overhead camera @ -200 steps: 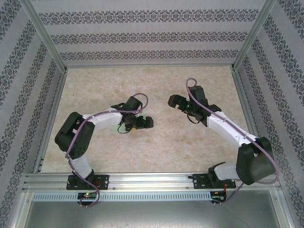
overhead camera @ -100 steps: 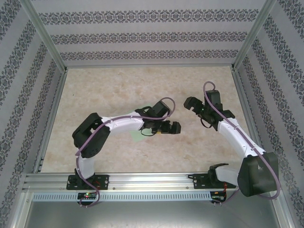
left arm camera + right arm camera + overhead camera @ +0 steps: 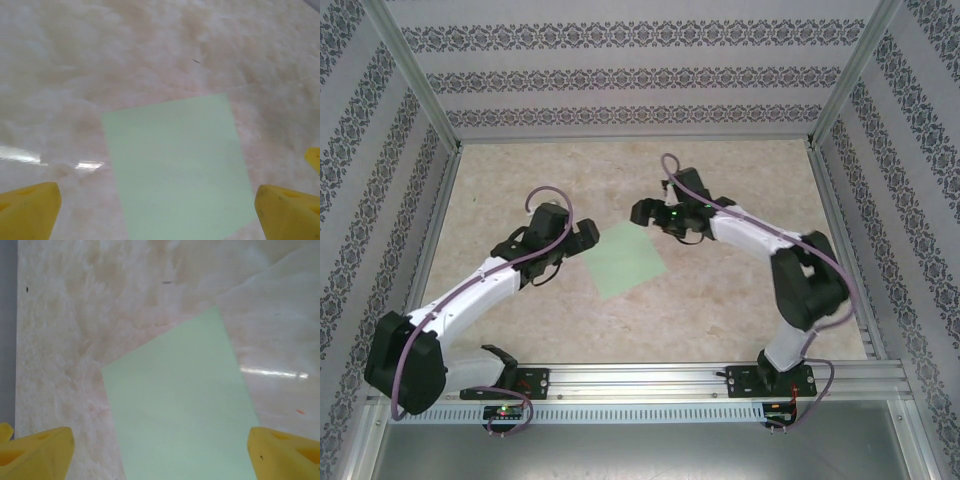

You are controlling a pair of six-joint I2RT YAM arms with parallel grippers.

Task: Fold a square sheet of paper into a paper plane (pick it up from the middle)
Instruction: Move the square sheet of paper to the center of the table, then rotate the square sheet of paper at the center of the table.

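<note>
- The square sheet of paper [image 3: 628, 260] is seen lying flat on the desk [image 3: 520, 190], near its middle and between the two arms.
- The sheet is pale green and plain, and it is turned at an angle to the desk's edges, so that one corner is pointed toward the far wall [image 3: 620, 75].
- The left hand [image 3: 582, 238] is found just beside the sheet's left corner, on the far side of it.
- In the left wrist view, its yellow fingertips [image 3: 27, 210] are shown spread wide at the two bottom corners of the picture, with the sheet [image 3: 177, 165] lying on the desk beyond them.
- The right hand [image 3: 642, 212] is placed just beyond the sheet's far corner.
- In the right wrist view, its yellow fingertips [image 3: 37, 452] are likewise held wide apart, and the sheet [image 3: 180, 410] is seen flat on the desk between and beyond them.
- Neither hand is touching the desk.
- The desk is surfaced in pale marbled beige and is bordered at its near edge by an aluminium rail [image 3: 640, 378], to which both arm bases are bolted.
</note>
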